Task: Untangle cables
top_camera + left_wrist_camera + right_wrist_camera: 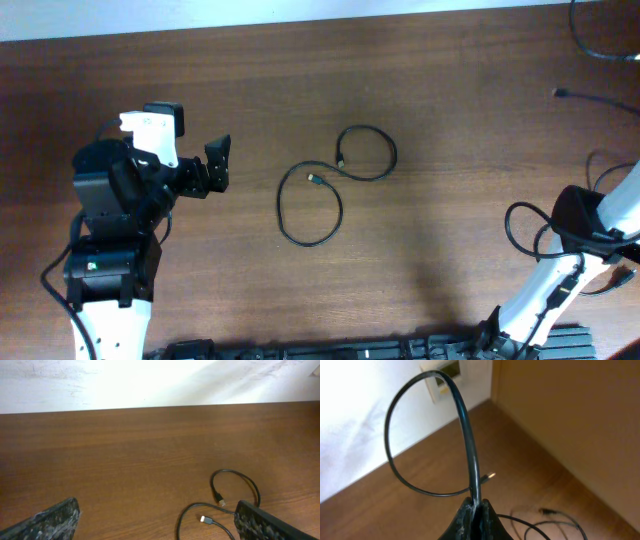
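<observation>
One thin black cable loop is pinched high in the right gripper, likely for separation, while the left gripper is spread wide towards the curled black cord on the brown wooden table.

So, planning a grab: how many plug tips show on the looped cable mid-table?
2. The far plug tip sits inside the smaller loop, the near plug tip inside the larger loop; both fully visible.
</observation>
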You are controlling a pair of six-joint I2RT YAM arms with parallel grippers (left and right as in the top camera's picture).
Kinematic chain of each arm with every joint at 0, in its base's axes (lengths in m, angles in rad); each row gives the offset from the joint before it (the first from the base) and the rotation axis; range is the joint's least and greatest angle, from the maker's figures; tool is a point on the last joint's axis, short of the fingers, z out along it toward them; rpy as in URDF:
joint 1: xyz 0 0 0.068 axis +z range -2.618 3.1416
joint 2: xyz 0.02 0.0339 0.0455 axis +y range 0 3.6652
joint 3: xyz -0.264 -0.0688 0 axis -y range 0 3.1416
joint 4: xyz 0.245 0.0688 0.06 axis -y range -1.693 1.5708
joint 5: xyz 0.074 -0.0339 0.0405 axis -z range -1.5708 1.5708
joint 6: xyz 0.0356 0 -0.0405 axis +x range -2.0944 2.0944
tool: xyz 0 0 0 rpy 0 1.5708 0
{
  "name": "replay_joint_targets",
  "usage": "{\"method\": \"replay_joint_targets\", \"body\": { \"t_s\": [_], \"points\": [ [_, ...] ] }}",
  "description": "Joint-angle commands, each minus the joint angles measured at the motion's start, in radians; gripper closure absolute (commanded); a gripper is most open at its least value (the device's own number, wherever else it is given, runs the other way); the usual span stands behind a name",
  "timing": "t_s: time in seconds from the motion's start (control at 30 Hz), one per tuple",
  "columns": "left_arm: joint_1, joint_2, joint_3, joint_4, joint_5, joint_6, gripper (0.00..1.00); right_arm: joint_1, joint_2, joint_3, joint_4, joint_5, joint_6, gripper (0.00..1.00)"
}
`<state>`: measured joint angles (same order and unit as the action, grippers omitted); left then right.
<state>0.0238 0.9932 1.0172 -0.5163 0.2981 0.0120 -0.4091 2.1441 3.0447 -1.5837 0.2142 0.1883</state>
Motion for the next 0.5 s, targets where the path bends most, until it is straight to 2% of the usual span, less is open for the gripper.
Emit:
{"method": "replay_joint_targets", "body": {
  "t_s": [0.0, 0.17, 0.33, 0.47],
  "points": [
    [0.003, 0.007, 0.002, 0.002, -0.004, 0.019, 0.01, -0.050, 0.008, -0.093, 0.013, -0.024, 0.015, 0.96],
    [0.003, 0.007, 0.002, 0.002, -0.004, 0.019, 0.01, -0.134, 0.008, -0.371, 0.117, -0.024, 0.015, 0.96],
    [0.003, 0.007, 0.002, 0.002, -0.004, 0.019, 0.01, -0.148, 0.008, -0.599, 0.166, -0.028, 0.008, 0.96],
    [0.003, 0.007, 0.002, 0.002, -0.004, 0.019, 0.01, -0.148, 0.008, -0.864, 0.167, -0.141, 0.008, 0.96]
  ]
}}
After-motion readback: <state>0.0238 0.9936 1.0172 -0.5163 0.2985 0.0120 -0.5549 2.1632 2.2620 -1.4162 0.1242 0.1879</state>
